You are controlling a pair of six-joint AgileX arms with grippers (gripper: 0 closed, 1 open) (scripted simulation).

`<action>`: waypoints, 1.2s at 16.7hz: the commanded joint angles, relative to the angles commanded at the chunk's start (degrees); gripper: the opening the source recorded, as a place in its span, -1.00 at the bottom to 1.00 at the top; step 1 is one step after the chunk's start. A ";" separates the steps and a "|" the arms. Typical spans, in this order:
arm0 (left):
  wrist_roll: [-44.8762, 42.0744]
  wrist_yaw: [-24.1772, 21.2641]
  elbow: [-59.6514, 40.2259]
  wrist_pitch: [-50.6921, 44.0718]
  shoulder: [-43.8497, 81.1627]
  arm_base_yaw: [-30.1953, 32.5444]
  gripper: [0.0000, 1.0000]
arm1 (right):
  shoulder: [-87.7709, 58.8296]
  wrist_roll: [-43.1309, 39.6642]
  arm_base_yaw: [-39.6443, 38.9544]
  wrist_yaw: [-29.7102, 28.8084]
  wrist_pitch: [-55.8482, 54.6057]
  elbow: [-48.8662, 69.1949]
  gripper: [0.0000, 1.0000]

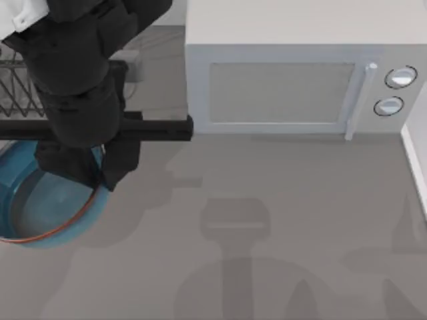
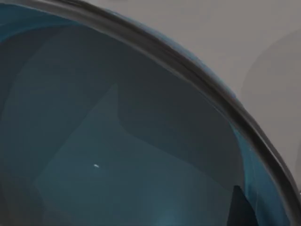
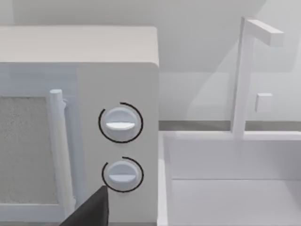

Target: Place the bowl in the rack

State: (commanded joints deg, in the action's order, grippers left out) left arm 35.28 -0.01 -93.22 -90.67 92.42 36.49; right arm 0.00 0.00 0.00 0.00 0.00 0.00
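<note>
Grey counter: one bowl, one rack, one microwave. Left tool over bowl rim, grip state unclear; right wrist view adds a sink.

Grey table carried soft shadows across its surface. White microwave with two round knobs sat at the far side, right of centre. White sink with a faucet stood just beside it, against a pale wall.

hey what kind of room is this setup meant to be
Most likely a simulated kitchen counter: a white microwave with two dials, a black wire rack at the table's left, and a blue bowl under the left hand. A sink-like basin sits beside the microwave.
</note>
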 joint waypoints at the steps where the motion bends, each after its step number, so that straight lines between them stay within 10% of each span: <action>1: 0.00 0.00 -0.01 -0.01 0.00 0.00 -1.00 | 0.00 0.00 0.00 0.00 0.00 0.00 1.00; 10: -4.43 -1.46 2.96 8.91 -5.10 -5.51 -1.00 | 0.00 0.00 0.00 0.00 0.00 0.00 1.00; 20: -24.84 -7.86 20.42 54.61 -26.94 -32.04 -1.00 | 0.00 0.00 0.00 0.00 0.00 0.00 1.00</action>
State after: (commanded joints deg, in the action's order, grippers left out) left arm 10.44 -7.87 -72.80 -36.06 65.48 4.45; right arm 0.00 0.00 0.00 0.00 0.00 0.00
